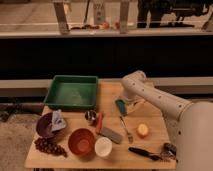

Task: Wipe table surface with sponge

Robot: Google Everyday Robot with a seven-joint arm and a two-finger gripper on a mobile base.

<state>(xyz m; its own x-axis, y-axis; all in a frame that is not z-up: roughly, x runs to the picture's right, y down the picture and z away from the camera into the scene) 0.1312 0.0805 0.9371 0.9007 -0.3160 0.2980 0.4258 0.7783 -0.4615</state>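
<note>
The table surface (112,92) is a light-brown wooden top carrying many items. The sponge (120,106) is a small teal-green pad lying on the table right of centre, just right of the green tray. My gripper (125,106) is at the end of the white arm, which reaches in from the right and bends down onto the table. It is shut on the sponge and presses it against the wood.
A green tray (72,92) sits at the back left. In front are a purple bowl (46,126), grapes (47,146), an orange bowl (81,141), a white cup (103,147), a grey block (112,134), a fork (126,129), a yellow fruit (143,130) and a black-handled tool (145,152).
</note>
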